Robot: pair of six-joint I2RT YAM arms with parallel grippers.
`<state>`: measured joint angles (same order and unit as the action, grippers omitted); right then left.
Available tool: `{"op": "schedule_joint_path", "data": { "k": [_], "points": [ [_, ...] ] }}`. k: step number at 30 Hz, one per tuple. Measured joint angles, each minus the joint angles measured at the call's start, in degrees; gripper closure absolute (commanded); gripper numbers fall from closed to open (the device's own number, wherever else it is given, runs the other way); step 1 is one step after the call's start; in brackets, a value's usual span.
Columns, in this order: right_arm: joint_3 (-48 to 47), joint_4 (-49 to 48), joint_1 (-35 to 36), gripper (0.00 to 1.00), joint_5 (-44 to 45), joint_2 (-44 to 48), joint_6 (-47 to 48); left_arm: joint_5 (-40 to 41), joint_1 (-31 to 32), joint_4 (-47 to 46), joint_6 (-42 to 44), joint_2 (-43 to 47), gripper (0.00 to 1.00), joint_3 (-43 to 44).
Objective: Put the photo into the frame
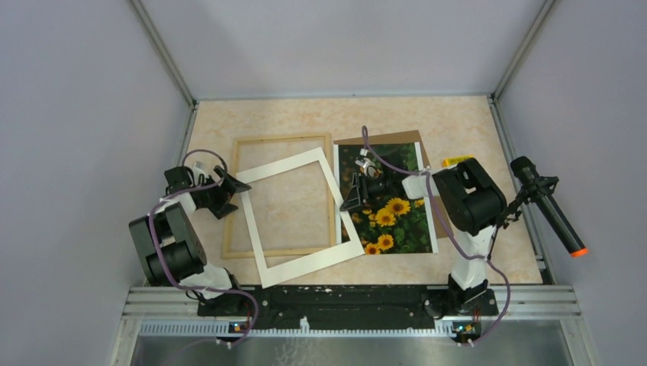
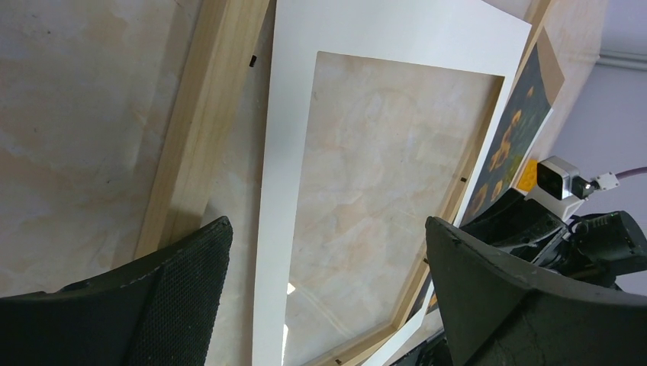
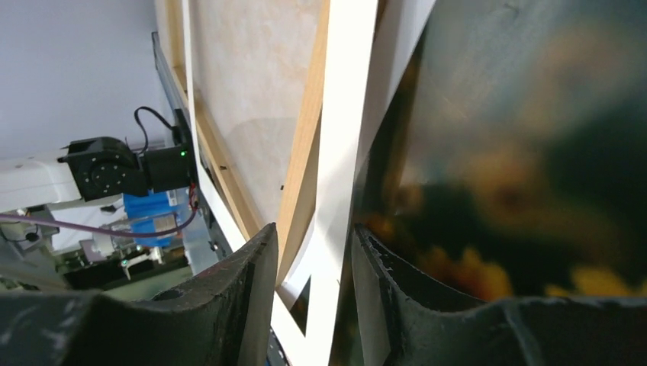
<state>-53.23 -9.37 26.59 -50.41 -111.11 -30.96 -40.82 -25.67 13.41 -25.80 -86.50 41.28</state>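
The photo [image 1: 393, 210] of sunflowers lies on a brown backing board [image 1: 385, 138] right of centre. The light wood frame [image 1: 237, 200] lies to its left, and a white mat [image 1: 305, 263] rests tilted across it. My right gripper [image 1: 357, 194] is low over the photo's left edge. In the right wrist view its jaws [image 3: 314, 229] stand narrowly apart, straddling the mat [image 3: 343, 152] strip between the frame [image 3: 305, 175] and the blurred photo [image 3: 519, 152]. My left gripper [image 1: 229, 191] is wide open by the frame's left rail, with the mat [image 2: 278, 152] and frame [image 2: 198, 130] below its jaws [image 2: 328, 225].
A black rod with an orange tip [image 1: 549, 206] hangs on a stand at the right edge. A small yellow object [image 1: 456, 160] lies behind the right arm. Grey walls close in the table on three sides. The right arm [image 2: 564, 229] shows in the left wrist view.
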Motion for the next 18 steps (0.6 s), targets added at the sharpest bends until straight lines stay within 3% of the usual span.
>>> {"op": "schedule_joint_path", "data": {
  "k": [10,18],
  "points": [
    [0.87,-4.72,1.53,0.75,-2.89,-2.78,-2.47,-2.71,-0.04,-1.77,-0.26,0.28,0.01,-0.79],
    [4.22,-7.26,1.53,0.96,-2.78,-1.2,-5.73,-3.39,-0.04,-2.75,-0.37,1.27,0.01,-1.01]
  ]
}}
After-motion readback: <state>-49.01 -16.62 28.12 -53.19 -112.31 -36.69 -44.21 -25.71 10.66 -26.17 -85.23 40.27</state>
